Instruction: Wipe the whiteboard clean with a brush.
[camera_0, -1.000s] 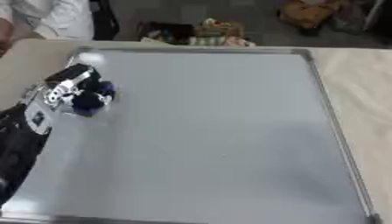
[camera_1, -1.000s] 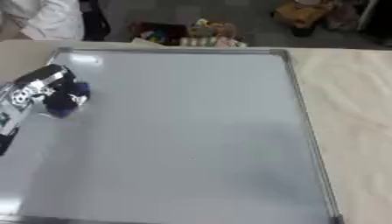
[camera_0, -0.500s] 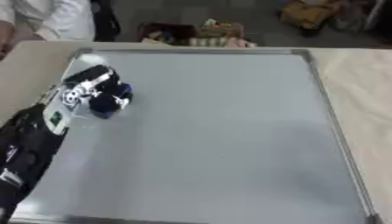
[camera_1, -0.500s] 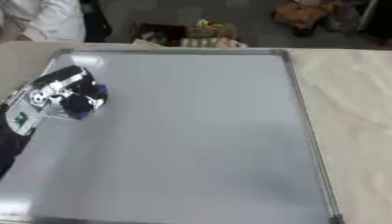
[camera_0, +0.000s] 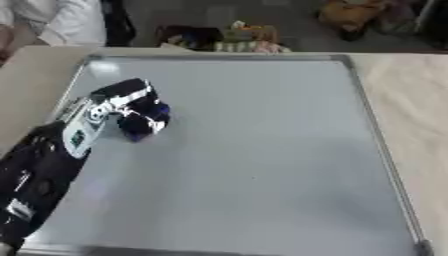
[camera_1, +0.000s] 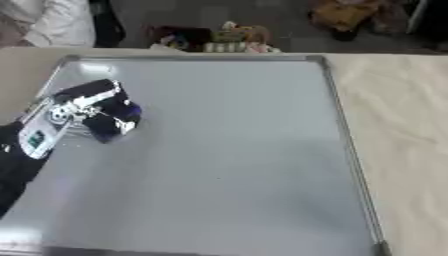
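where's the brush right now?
In the left eye view the brush is on the whiteboard, upper left area near its left frame edge, held in the left hand.

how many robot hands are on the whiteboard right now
1: the left hand is at the whiteboard's upper left, curled round a dark blue brush. The right hand shows in neither view.

A lab: whiteboard (camera_0: 254, 150) flat on a beige table (camera_0: 411, 100).

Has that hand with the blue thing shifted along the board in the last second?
Yes. The left hand has slid from the whiteboard's left frame edge toward its middle.
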